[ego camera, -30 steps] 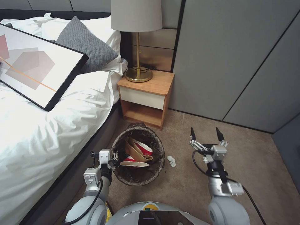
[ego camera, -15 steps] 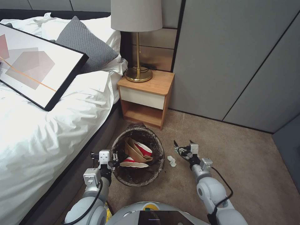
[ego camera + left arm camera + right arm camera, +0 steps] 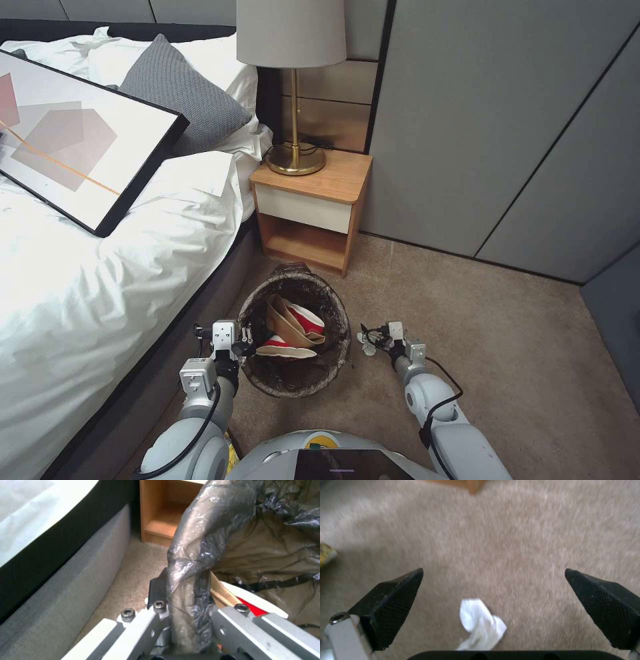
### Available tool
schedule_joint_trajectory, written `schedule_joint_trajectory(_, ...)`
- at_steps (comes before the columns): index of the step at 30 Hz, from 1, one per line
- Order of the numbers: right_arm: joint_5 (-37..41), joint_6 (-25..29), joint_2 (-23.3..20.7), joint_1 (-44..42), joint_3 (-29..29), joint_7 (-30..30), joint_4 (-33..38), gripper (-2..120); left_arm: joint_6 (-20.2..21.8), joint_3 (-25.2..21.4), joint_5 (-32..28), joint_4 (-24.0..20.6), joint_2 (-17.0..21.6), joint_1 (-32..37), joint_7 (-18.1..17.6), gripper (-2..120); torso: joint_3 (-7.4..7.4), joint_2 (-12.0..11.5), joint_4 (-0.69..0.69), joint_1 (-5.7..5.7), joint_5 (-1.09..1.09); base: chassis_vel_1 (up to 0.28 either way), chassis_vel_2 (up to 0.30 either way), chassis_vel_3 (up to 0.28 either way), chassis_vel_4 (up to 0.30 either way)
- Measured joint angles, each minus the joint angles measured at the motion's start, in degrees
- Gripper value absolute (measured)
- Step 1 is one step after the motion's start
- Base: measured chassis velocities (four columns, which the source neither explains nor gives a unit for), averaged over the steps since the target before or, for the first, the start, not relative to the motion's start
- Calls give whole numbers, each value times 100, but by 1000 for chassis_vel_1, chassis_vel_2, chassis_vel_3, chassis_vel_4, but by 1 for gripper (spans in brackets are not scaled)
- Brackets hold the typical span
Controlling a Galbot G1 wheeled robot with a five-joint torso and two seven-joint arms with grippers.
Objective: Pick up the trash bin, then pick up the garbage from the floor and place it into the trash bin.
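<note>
Beside the bed (image 3: 100, 280), the left pincer (image 3: 245, 345) is clamped on the liner-covered rim of the trash bin (image 3: 337, 313), so the bin is in hand. Crushed red-and-white cups (image 3: 293, 330) already lie inside it. Just right of the bin, a white tissue (image 3: 481, 625) remains on the carpet, and the right pincer (image 3: 493, 610) hangs over it, spread wide around it, not yet gripping.

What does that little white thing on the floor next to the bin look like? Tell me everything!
The tissue is a small crumpled white wad, soft and papery-looking, lying on the tan carpet just right of the trash bin. The right gripper is low over it, its black fingers spread wide either side, not touching it.
</note>
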Motion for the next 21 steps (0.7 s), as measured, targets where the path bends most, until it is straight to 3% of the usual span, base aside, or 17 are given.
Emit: schedule_joint_trajectory(21,-461,278,124,209,-96,-72,-777,96,-7,28,33,-16,-17,30,-13,0,0,1,0,0,0,0,0,0,0)
